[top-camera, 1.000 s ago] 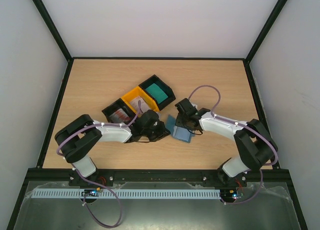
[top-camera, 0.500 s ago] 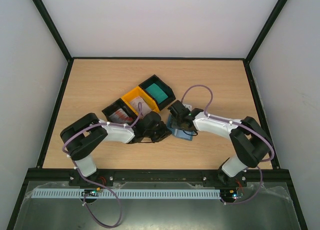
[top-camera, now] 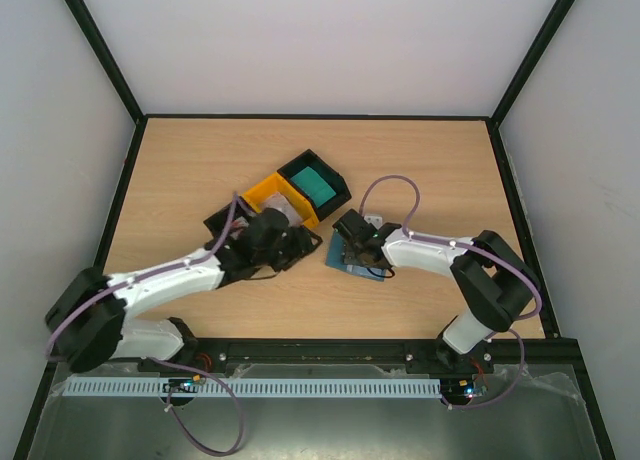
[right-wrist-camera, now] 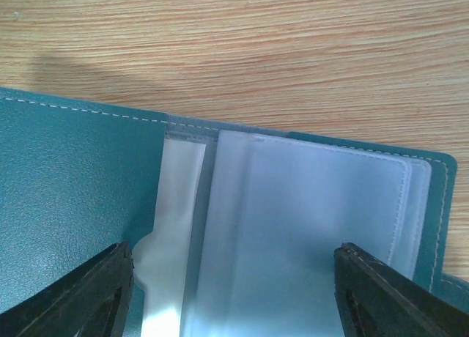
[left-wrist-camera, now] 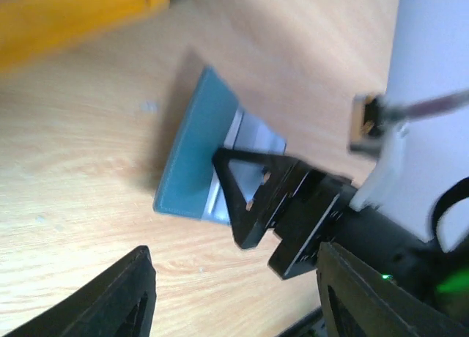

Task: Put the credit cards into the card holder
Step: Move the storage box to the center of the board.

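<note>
The card holder (right-wrist-camera: 73, 205) lies open on the table (top-camera: 200, 160) near the yellow tray (top-camera: 268, 192), with bare wood past its far edge. The right gripper (right-wrist-camera: 234, 300) hangs over its clear sleeves, 2 fingers spread wide, empty. The left gripper (left-wrist-camera: 242, 300) faces it from just beside, also wide and empty.

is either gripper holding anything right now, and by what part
Nothing is gripped. The left gripper is open and empty. The right gripper is spread open over the opened slate-blue folding card holder, clamping no part of it.
</note>
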You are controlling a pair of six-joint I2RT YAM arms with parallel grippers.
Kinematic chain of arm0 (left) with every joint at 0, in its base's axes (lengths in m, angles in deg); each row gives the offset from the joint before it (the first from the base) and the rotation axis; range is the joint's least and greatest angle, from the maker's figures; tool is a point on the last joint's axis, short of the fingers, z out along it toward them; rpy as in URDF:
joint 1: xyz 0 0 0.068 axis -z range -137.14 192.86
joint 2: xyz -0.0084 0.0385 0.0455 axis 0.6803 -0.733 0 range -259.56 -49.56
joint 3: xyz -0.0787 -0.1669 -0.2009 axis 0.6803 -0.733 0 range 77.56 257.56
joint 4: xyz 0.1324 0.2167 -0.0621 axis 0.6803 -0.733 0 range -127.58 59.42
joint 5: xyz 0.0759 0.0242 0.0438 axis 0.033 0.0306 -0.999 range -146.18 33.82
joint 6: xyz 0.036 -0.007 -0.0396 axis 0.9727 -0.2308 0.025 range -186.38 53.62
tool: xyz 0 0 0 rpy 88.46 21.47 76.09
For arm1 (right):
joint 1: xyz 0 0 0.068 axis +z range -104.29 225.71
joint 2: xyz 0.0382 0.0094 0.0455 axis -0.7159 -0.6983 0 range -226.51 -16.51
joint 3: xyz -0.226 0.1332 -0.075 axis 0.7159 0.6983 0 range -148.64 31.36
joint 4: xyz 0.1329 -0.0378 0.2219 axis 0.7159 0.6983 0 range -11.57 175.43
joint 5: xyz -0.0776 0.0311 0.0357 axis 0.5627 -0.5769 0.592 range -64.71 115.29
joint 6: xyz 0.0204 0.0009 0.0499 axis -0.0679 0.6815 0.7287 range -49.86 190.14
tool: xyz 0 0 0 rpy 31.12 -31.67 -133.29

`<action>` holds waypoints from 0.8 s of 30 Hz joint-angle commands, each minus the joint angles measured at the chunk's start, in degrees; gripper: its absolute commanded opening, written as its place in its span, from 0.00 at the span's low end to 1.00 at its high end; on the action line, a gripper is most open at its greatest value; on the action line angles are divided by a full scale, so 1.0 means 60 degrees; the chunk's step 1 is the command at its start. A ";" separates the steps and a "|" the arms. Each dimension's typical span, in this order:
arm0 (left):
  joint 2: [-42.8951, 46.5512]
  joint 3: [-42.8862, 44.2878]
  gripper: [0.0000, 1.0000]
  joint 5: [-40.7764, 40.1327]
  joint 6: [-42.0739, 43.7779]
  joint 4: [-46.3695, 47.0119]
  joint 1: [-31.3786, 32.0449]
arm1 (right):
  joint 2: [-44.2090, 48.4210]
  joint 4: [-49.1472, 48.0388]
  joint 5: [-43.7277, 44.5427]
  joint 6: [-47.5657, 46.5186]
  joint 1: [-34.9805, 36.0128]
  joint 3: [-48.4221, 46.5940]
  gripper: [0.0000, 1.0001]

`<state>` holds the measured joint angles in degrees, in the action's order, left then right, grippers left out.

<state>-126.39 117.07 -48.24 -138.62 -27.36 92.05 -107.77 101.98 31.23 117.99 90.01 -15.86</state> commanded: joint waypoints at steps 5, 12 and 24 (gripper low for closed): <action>0.1273 0.1526 0.66 -0.0961 0.3963 -0.4443 -0.2320 | -0.0706 0.0253 0.0254 -0.0419 0.0004 0.0427 0.76; -0.0610 0.3118 0.51 -0.1832 0.6612 -0.6950 -0.3058 | -0.0864 -0.0001 0.0060 -0.0520 0.0013 0.0566 0.76; -0.1862 0.2600 0.39 -0.1918 0.7593 -0.6679 -0.3278 | -0.0875 0.0044 -0.0020 -0.0696 0.0000 0.0590 0.75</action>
<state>-134.77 134.16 -59.30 -96.18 -66.37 72.71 -109.08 99.93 33.48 113.84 90.36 -15.60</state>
